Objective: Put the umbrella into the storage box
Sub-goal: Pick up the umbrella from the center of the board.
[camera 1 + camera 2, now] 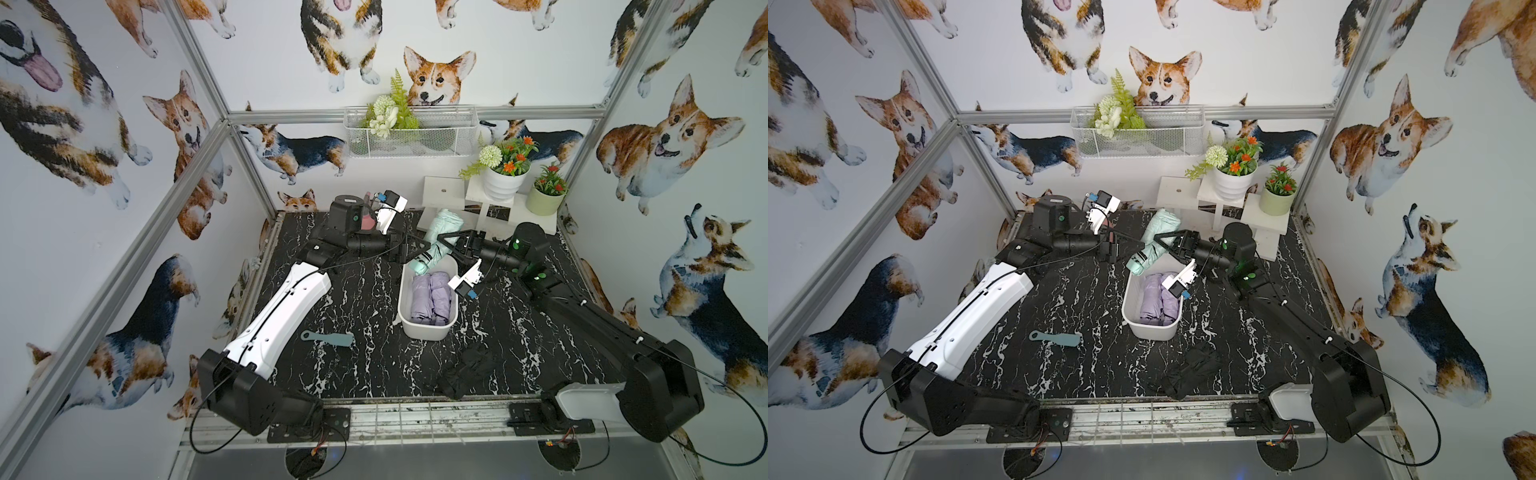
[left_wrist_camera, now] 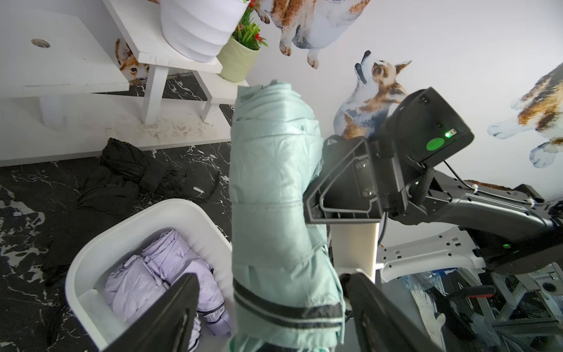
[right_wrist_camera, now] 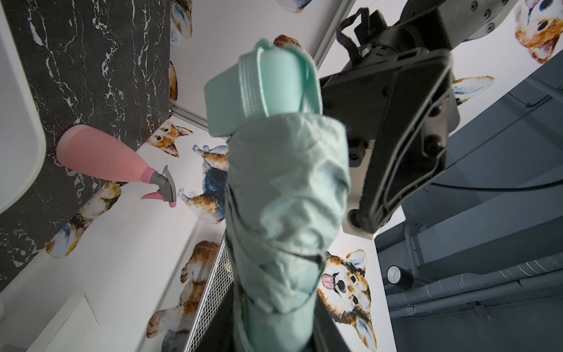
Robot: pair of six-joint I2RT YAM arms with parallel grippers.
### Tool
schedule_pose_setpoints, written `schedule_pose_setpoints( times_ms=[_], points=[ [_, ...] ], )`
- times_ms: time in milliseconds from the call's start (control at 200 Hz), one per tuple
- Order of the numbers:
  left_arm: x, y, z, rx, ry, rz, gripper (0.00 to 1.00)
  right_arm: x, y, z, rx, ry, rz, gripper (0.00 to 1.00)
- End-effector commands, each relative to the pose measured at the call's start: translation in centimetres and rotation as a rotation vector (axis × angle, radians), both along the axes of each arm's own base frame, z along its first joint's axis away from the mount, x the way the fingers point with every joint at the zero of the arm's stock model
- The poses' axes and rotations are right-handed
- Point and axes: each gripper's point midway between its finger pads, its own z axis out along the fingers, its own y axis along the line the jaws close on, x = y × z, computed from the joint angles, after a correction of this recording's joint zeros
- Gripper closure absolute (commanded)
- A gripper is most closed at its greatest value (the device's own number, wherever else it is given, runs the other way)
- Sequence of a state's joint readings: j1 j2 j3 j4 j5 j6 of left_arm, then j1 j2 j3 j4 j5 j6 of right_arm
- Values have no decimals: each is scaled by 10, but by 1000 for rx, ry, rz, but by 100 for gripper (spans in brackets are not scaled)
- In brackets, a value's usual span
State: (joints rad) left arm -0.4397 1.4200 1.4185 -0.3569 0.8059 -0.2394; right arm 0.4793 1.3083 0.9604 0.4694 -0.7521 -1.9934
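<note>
Left gripper (image 2: 271,279) stands spread, one finger on each side of the mint umbrella (image 1: 444,224) near its handle end. A gap shows at one finger. At the other I cannot tell whether the pad touches the fabric. Its arm rises from the near left corner of the desk (image 1: 353,299), bends at the back wall and reaches rightward, level with the desk. It hides most of a pink spray bottle (image 3: 100,158) in both top views.

The mint umbrella is off the desk and tilted. Its handle end is over the far end of the storage box (image 1: 405,301) and its tip end points toward the back. Whether the handle touches the box rim is unclear. Two lilac umbrellas (image 1: 430,299) already lie inside the box.

Right gripper (image 1: 447,245) is pressed onto the mint umbrella at about mid-length, pinching it from the right. Its arm comes from the near right corner, folds at the elbow and reaches leftward. In the left wrist view only one of its fingers shows, and the other is behind the fabric. That view also cuts off the handle end at the frame edge.
</note>
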Motion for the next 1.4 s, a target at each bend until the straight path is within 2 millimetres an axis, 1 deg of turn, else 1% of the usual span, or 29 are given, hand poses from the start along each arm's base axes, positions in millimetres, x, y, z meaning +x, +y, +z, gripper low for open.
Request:
schedule_pose_setpoints(
  times_ms=[0, 150, 215, 275, 325, 400, 476, 546, 601, 646, 711, 731, 761, 826, 906, 961, 1051, 1111, 1151, 1231, 1396],
  points=[
    [-8, -6, 0, -5, 3, -60, 21, -3, 3, 17, 37, -79, 16, 88],
    [-15, -14, -7, 8, 22, -114, 23, -1, 5, 17, 46, -81, 19, 86],
    [-15, -15, -10, 12, 28, -117, 28, -1, 5, 17, 47, -83, 18, 85],
    [-13, -16, -12, 15, 36, -117, 37, 0, 5, 18, 51, -84, 15, 83],
    [-11, -16, -14, 20, 45, -116, 47, 0, 5, 19, 56, -82, 15, 82],
    [-9, -17, -15, 19, 50, -114, 54, 1, 5, 20, 61, -81, 12, 81],
    [-7, -19, -14, 6, 48, -110, 65, 2, 5, 20, 64, -73, 6, 77],
    [-5, -20, -12, -12, 47, -103, 73, 3, 5, 21, 70, -68, 0, 73],
    [-4, -20, -9, -25, 45, -96, 78, 7, 5, 22, 85, -63, -10, 66],
    [-4, -20, -6, -35, 40, -89, 80, 11, 4, 27, 117, -62, -21, 52],
    [0, -19, -2, -51, 41, -60, 81, 21, 4, 35, 188, -60, -50, 33],
    [1, -19, 0, -57, 42, -48, 81, 23, 3, 37, 205, -62, -59, 30],
    [3, -18, 3, -69, 42, -34, 81, 27, 2, 38, 230, -59, -73, 27],
    [5, -18, 10, -93, 40, -13, 84, 34, -1, 34, 273, -5, -103, 25],
    [8, -13, 16, -90, 24, 35, 90, 40, -6, 28, 339, 73, -133, 25],
    [10, -7, 16, -69, 6, 79, 96, 43, -11, 26, 396, 119, -157, 24],
    [12, 5, 16, -31, -21, 152, 100, 44, -21, 25, 508, 222, -173, 24],
    [11, 11, 16, -16, -35, 184, 100, 46, -27, 22, 560, 288, -192, 24],
    [11, 15, 16, -14, -42, 204, 100, 47, -31, 23, 609, 337, -196, 24],
    [11, 20, 14, -7, -48, 235, 100, 46, -38, 21, 679, 419, -201, 24],
    [13, 23, 7, -1, -42, 264, 100, 40, -54, 18, 830, 591, -228, 24]
  ],
)
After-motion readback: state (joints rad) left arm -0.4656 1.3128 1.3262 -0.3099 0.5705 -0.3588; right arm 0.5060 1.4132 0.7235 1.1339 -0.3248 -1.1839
